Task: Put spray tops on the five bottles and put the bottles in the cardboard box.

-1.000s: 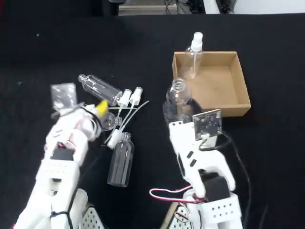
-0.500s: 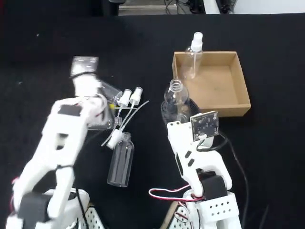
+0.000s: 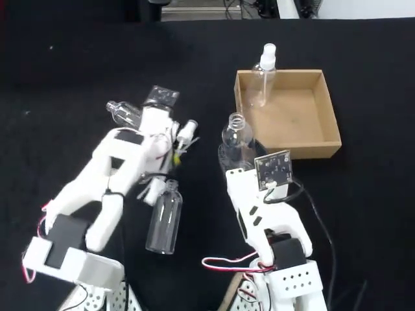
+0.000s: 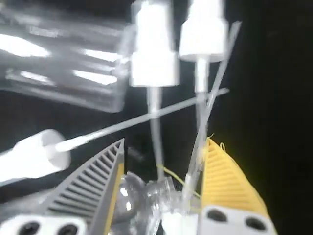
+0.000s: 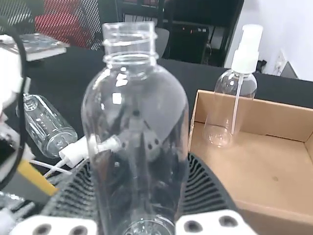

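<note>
Black table [image 3: 58, 58] under both arms, cardboard box [image 3: 327, 123] off to the right. Right side first: my right fingers [image 5: 208, 193] are pinching the open bottle [image 5: 137, 127] round its lower body. It's bolt upright, mouth to the ceiling, just outside the box's left wall by the near corner. Inside, in the far left corner, the capped bottle [image 3: 262, 87] stands upright too, sprayer on top.

Over to the left: my left fingers [image 4: 227, 183] are spread wide over the loose spray tops [image 4: 154, 63]. Three of those. Two sit side by side, heads pointing away from me, dip tubes trailing back between my fingers. The third spray top [image 4: 32, 159] lies crosswise beside the grey finger. Low between the fingers sits a clear bottle neck [image 4: 144, 196].

Two more bottles lie on their sides. The near bottle [image 3: 163, 217] has its long axis running away from me, neck toward the spray tops. The far bottle [image 3: 122, 111] lies slanted, partly under my left arm. Five bottles counted.
</note>
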Action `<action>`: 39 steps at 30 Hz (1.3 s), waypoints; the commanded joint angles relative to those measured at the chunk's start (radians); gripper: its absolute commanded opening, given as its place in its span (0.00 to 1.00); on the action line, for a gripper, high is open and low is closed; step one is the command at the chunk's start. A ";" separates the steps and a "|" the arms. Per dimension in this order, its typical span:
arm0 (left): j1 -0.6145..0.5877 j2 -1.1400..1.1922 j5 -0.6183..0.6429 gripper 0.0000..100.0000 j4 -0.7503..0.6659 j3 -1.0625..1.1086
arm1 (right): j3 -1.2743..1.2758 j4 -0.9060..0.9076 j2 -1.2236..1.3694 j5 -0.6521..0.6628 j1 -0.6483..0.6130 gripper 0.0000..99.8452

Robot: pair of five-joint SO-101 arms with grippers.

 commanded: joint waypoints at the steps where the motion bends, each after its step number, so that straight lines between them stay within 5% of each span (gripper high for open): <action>1: -0.107 0.006 -0.032 0.24 0.040 -0.110 | -0.008 -0.028 -0.016 -0.002 -0.005 0.01; 13: -0.298 -0.020 -0.040 0.24 0.172 -0.225 | -0.013 -0.028 -0.016 -0.002 -0.005 0.01; 22: -0.302 -0.021 -0.040 0.24 0.176 -0.225 | -0.015 -0.028 -0.016 -0.002 -0.005 0.01; 34: -0.300 -0.023 -0.044 0.24 0.674 -0.556 | -0.012 -0.029 -0.016 -0.002 -0.005 0.01; 39: -0.183 -0.020 -0.338 0.24 0.836 -0.512 | -0.010 -0.029 -0.016 -0.002 -0.005 0.01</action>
